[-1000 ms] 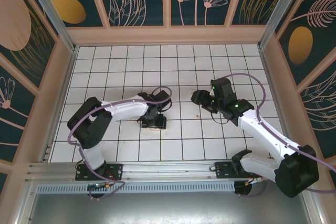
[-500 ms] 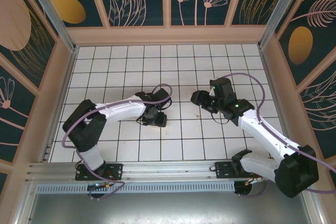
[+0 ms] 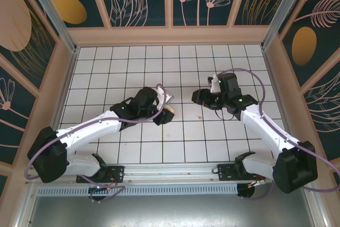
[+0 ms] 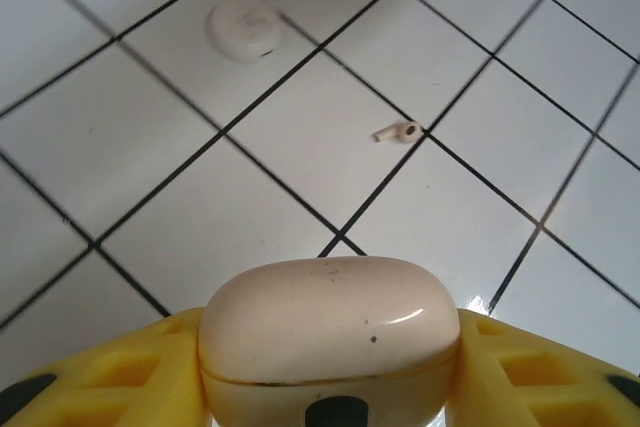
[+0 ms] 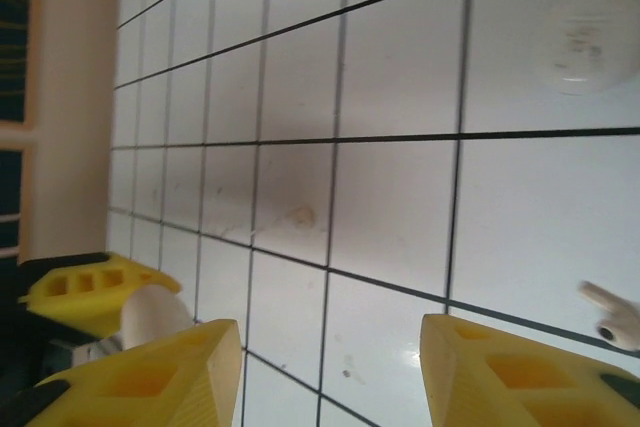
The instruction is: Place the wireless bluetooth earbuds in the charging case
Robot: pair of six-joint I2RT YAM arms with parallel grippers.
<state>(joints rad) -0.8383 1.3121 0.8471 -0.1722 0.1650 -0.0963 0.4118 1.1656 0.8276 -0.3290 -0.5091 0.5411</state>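
Note:
The pinkish-beige charging case (image 4: 330, 332) sits clamped between the yellow fingers of my left gripper (image 4: 330, 347), its lid seam closed. From above, this gripper (image 3: 166, 111) holds the case (image 3: 168, 114) near the floor's middle. One small white earbud (image 4: 398, 132) lies loose on a tile ahead of the case. It also lies at the right edge of the right wrist view (image 5: 612, 315). My right gripper (image 5: 330, 367) hangs open over bare tiles, nothing between its fingers; from above this right gripper (image 3: 201, 99) faces the left one.
A flat white round piece (image 4: 243, 27) lies on a tile beyond the earbud, also seen from the right wrist (image 5: 590, 32). Beige-framed dark walls (image 3: 170, 35) fence the white tiled floor (image 3: 133, 67) on three sides. A faint stain (image 5: 300, 215) marks one tile.
My left arm has stretched forward and right, carrying the case off its earlier spot on the floor. My right gripper has shifted slightly back and its jaws have narrowed a little.

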